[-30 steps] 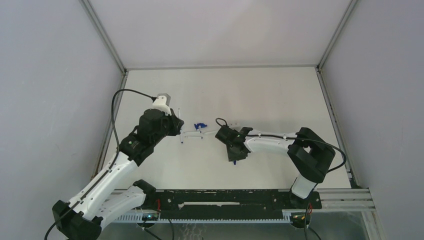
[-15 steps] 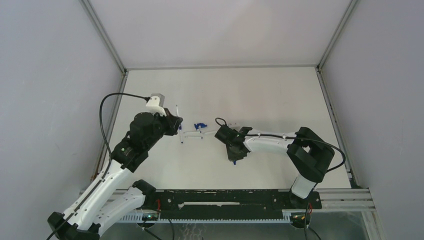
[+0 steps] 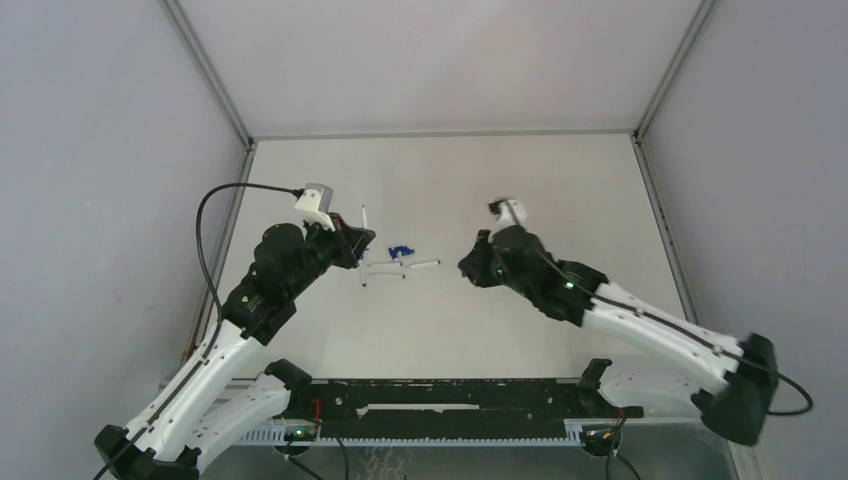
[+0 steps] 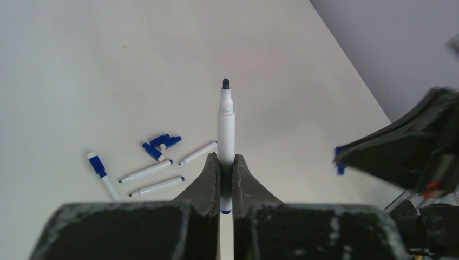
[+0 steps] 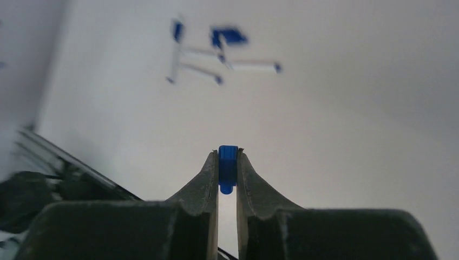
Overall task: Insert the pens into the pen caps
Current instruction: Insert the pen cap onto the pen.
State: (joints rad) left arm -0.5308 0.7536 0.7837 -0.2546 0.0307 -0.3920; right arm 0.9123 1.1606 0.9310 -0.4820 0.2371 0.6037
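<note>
Left gripper (image 4: 226,162) clamped tight on a pen (image 4: 226,122), left of the loose pens (image 3: 390,268); right gripper (image 5: 228,156) pinched a blue cap (image 5: 228,168), right of them.

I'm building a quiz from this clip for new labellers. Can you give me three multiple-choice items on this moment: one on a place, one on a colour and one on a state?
1. Where do the loose pens lie?
A. On the table, between the left hand and the right hand
B. In a tray
C. In the far right corner

2. What colour is the cap in the right hand?
A. Red
B. Blue
C. Green

3. The pen in the left hand is:
A. capped
B. lying flat
C. bare-tipped, clamped between the fingers

Answers: 1 A, as the top view shows them between the hands. 2 B, as the right wrist view shows a blue cap pinched. 3 C, as its dark tip is uncovered.
</note>
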